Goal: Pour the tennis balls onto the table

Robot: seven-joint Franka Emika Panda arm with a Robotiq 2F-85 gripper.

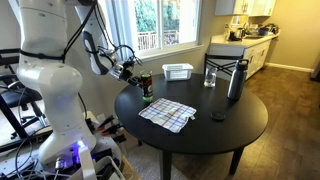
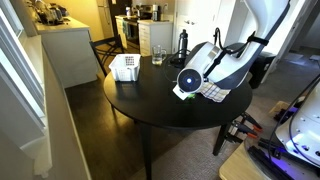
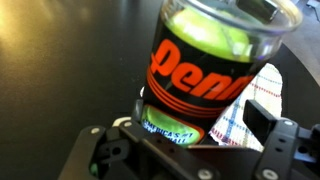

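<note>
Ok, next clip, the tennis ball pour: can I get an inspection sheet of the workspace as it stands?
Surface: round black table, dark glossy top.
Job's things: Penn can upright on the table; tennis balls inside, yellow-green through the clear wall; none on the table.
Clutter: checkered cloth beside the can; white basket, drinking glass, dark bottle, small dark object.
Grippers: gripper open, fingers either side of the can's upper part; contact cannot be told.
Cables: bundle along the arm; loose cables on the stand by the robot base.
Surroundings: kitchen counter, windows, wood floor.
</note>
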